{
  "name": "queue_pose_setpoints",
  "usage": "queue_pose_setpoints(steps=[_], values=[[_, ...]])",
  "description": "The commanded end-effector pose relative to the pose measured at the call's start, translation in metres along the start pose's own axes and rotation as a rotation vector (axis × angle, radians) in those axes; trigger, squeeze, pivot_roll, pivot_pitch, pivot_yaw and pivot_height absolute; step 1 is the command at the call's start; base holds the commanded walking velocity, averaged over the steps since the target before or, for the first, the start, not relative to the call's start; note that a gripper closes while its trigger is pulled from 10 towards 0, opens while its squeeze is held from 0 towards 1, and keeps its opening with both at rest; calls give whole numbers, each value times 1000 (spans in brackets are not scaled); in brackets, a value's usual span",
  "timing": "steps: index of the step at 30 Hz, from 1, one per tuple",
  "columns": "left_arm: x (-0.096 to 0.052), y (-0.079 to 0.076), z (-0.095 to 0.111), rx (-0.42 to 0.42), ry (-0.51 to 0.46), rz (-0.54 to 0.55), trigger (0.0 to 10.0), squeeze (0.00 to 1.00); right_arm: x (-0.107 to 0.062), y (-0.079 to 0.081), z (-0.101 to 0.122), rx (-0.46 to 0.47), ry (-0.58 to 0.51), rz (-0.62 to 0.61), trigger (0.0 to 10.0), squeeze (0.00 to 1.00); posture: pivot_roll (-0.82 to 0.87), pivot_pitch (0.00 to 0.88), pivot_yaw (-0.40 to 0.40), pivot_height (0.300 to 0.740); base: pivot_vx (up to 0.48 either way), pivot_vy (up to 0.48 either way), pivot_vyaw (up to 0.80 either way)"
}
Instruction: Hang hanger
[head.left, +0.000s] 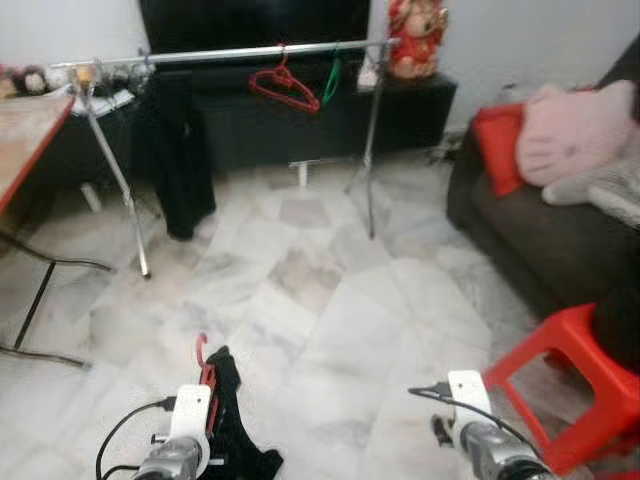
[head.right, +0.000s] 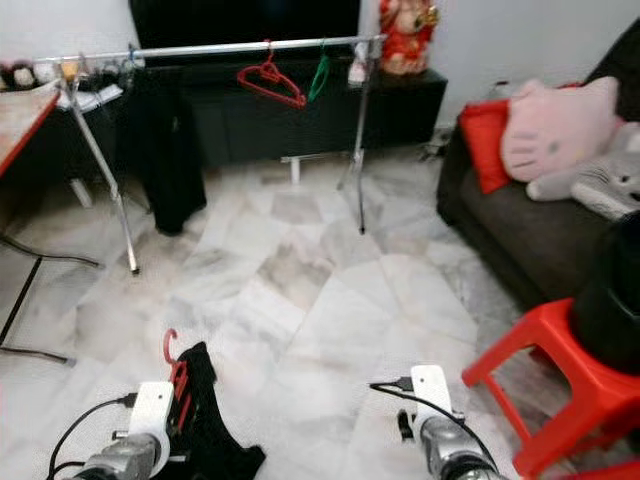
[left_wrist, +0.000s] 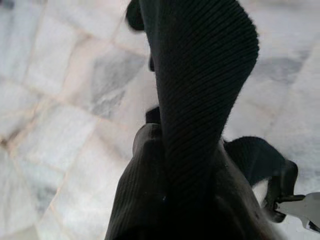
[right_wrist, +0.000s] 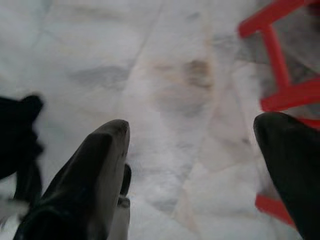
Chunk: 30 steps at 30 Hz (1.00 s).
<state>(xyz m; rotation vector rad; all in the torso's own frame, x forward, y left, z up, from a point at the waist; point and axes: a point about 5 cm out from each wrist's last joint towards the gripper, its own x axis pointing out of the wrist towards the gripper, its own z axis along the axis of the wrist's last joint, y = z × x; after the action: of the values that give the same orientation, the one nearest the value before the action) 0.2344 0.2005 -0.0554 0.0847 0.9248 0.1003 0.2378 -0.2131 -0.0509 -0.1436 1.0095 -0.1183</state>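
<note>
From the head camera I see a marble-tiled floor (head.left: 330, 300) running to a silver clothes rail (head.left: 250, 52) on splayed legs, well ahead of me. A red hanger (head.left: 285, 85) and a green hanger (head.left: 331, 80) hang on it, beside a black garment (head.left: 180, 150). Low at my left, the left gripper (head.left: 205, 400) holds up a red hanger hook (head.left: 204, 362) draped in black cloth (head.left: 235, 420), far from the rail. My left wrist camera adds the cloth's fine ribbed weave (left_wrist: 200, 100) folded thickly over the fingers; I cannot tell whether they are clamped or apart. My right wrist camera shows the right gripper (right_wrist: 192, 150) with its smooth black fingers (right_wrist: 100, 155) spread wide above the floor, near a red plastic stool (right_wrist: 280, 65). A dark sofa (head.left: 540, 230) with a pink plush (head.left: 575, 130) sits to the right.
</note>
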Motion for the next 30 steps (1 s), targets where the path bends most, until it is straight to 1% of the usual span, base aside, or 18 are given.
queue_pose_setpoints(steps=[1, 2, 3, 6, 7, 10, 15, 18, 19, 20, 21, 24, 25, 26, 27, 28, 29, 30], values=[[0, 4, 8, 26, -42, 14, 10000, 0, 0, 4, 2, -4, -3, 9, 10000, 0, -19, 0, -49, 740, 0, 0, 0], [0, 0, 12, 31, -60, 6, 10000, 0, 0, 4, 2, -4, -4, 10, 10000, 0, -19, 0, -49, 740, 0, 0, 0], [0, 0, 12, 31, -60, 6, 10000, 0, 0, 4, 2, -4, -4, 10, 10000, 0, -19, 0, -49, 740, 0, 0, 0], [0, -7, 17, 31, -78, -5, 10000, 0, 0, 4, 2, -3, -5, 11, 10000, 0, -19, 0, -49, 740, 0, 0, 0], [0, -11, 20, 29, -93, -12, 10000, 0, 0, 4, 2, -2, -6, 11, 10000, 0, -19, 0, -49, 740, 0, 0, 0], [0, -15, 23, 24, -106, -18, 10000, 0, 0, 4, 2, -1, -6, 11, 10000, 0, -23, 0, -48, 740, 0, 0, 0], [0, -11, 33, -17, -173, -28, 10000, 0, 0, 4, 2, 13, -15, 11, 10000, 0, -21, 0, -50, 740, 0, 0, 0], [-2, -8, 44, -38, -239, -41, 10000, 0, 0, 4, 4, 44, -56, -4, 10000, 0, -34, 0, -45, 740, 0, 0, 0], [-2, -8, 44, -38, -239, -41, 10000, 0, 0, 4, 4, 44, -56, -4, 10000, 0, -34, 0, -45, 740, 0, 0, 0], [-3, -6, 56, -37, -295, -56, 10000, 0, 0, 2, 7, 22, -100, -26, 10000, 0, -37, 0, -41, 740, 0, 0, 0], [-4, -4, 62, -35, -320, -63, 10000, 0, -1, 1, 9, 1, -120, -35, 10000, 0, -37, 0, -41, 740, 0, 0, 0], [-10, -5, 96, -12, -453, -102, 10000, 0, -2, -1, 16, -58, -192, -73, 10000, 0, -49, 0, -36, 740, 0, 0, 0], [-10, -5, 96, -12, -453, -102, 10000, 0, -2, -1, 16, -58, -192, -73, 10000, 0, -49, 0, -36, 740, 0, 0, 0], [-17, -8, 121, 23, -551, -127, 10000, 0, -3, -3, 19, -96, -224, -96, 10000, 0, -53, 0, -36, 740, 0, 0, 0], [-17, -8, 121, 23, -551, -127, 10000, 0, -3, -3, 19, -96, -224, -96, 10000, 0, -53, 0, -36, 740, 0, 0, 0], [-21, -11, 133, 54, -599, -152, 10000, 0, -3, -3, 21, -92, -243, -102, 10000, 0, -52, 0, -40, 740, 0, 0, 0], [-28, -16, 147, 127, -664, -197, 10000, 0, -5, -13, 36, -156, -293, -149, 10000, 0, -49, 0, -45, 740, 0, 0, 0], [-31, -19, 152, 159, -687, -226, 10000, 0, -11, -31, 66, -235, -348, -195, 10000, 0, -43, 0, -51, 740, 0, 0, 0]])
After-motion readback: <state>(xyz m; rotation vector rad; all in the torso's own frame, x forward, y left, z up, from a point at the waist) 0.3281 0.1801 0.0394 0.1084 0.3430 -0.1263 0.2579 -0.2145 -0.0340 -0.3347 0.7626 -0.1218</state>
